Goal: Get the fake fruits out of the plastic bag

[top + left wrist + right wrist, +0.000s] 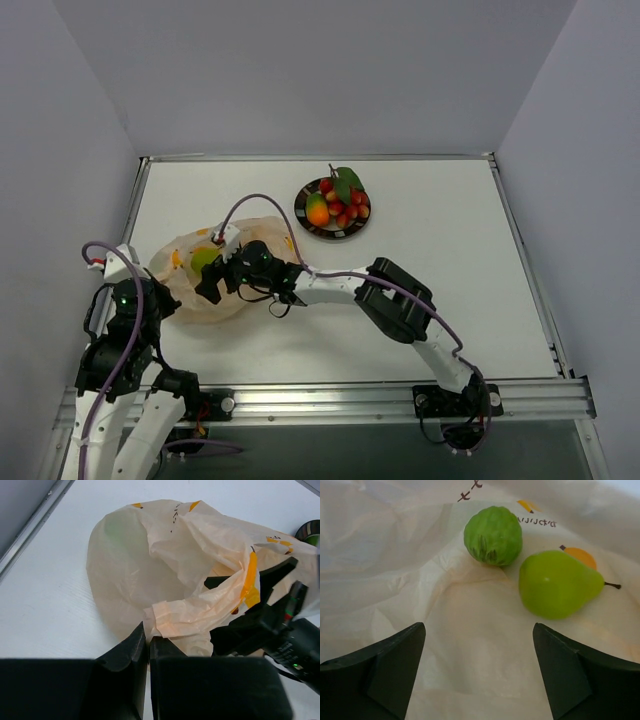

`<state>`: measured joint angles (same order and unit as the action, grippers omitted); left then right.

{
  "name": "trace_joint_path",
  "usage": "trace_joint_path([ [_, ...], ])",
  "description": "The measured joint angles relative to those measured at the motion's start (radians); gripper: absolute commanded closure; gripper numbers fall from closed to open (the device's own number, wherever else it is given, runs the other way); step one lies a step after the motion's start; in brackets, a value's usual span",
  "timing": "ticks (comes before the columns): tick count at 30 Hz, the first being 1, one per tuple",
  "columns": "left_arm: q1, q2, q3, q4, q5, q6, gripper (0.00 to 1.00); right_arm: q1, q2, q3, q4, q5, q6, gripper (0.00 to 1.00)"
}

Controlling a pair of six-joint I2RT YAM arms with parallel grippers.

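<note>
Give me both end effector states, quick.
Left end effector: closed, pinching a fold of the crinkly translucent peach-tan plastic bag.
Right end effector: open, holding nothing, facing a glossy green plastic pear.

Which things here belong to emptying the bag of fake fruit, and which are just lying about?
Job: translucent peach-tan crinkly plastic bag; glossy green plastic pear and bumpy round green plastic fruit inside it; orange-green plastic mango and red plastic berry cluster, already out.
Lying about: round dark-rimmed plate under those two.
</note>
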<state>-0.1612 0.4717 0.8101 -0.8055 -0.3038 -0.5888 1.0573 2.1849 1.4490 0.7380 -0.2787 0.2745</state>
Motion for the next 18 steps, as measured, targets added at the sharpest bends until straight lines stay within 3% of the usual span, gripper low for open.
trace_joint_path([
  [5, 0.000, 0.002, 0.000, 0.029, 0.024, -0.013, 0.98, 0.026, 0.126, 0.148, -0.018, 0.030, -0.024, 0.00],
  [14, -0.036, -0.002, 0.033, 0.075, 0.002, 0.046, 0.98, 0.054, 0.270, 0.315, -0.003, 0.363, -0.095, 0.00],
  [18, -0.058, -0.027, 0.034, 0.086, -0.020, 0.068, 0.98, 0.057, 0.379, 0.472, -0.014, 0.477, -0.117, 0.00],
])
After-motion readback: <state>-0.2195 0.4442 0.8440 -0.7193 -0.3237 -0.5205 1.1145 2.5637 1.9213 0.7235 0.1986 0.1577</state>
